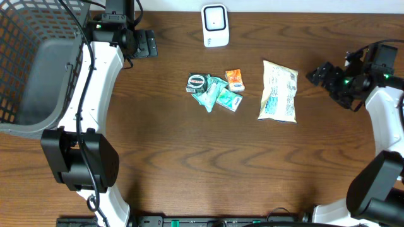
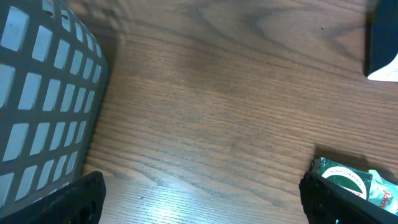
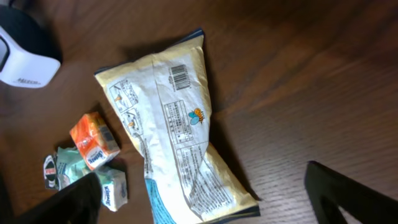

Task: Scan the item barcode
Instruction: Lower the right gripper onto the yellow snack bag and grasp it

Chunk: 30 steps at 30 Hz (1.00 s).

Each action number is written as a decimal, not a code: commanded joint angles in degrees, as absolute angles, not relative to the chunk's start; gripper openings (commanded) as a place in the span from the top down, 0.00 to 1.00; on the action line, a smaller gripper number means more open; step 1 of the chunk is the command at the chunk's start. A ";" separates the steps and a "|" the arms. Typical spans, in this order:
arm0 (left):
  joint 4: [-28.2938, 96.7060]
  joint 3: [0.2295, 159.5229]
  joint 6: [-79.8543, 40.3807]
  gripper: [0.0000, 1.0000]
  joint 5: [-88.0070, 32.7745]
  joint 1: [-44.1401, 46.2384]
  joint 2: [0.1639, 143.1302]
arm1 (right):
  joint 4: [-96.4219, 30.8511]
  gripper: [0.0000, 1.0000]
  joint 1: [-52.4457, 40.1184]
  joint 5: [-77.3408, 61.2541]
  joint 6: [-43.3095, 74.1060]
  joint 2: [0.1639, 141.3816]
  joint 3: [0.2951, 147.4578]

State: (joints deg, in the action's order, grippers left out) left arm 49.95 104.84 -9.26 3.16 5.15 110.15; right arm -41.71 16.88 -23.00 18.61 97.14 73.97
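Brown wood worktop (image 1: 158, 145) overhead: cream snack bag (image 1: 278, 91) lies flat, apart from the white scanner (image 1: 214, 25). Left wrist: left pincer (image 2: 202, 196) spread, empty, beside the basket (image 2: 43, 93). Right wrist: right pincer (image 3: 205, 199) spread over the bag, barcode (image 3: 180, 76) up. Probably the approach; next, pinch the bag's edge.

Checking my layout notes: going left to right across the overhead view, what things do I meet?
Basket → small box → orange packet → snack bag.

Scanner (image 1: 214, 26) at rear — snack bag (image 1: 278, 92) right of packets (image 1: 215, 92)
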 commanded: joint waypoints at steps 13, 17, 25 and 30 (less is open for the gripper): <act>50.13 105.54 -10.17 0.03 3.68 5.17 108.97 | -39.57 0.99 7.49 -18.52 18.17 105.54 73.21; 50.13 105.54 -10.17 0.02 3.70 5.15 108.97 | -38.24 0.99 5.23 -16.82 19.35 105.56 73.38; 50.13 105.54 -10.17 0.02 3.70 5.15 108.97 | -36.64 0.99 0.03 -7.60 22.26 106.15 73.25; 50.13 105.54 -10.17 0.02 3.70 5.15 108.97 | -36.16 0.99 -2.35 -7.14 22.28 107.98 72.62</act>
State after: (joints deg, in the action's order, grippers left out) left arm 49.95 104.84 -9.26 3.16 5.15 110.15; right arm -36.23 -0.97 -9.34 21.32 106.10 72.25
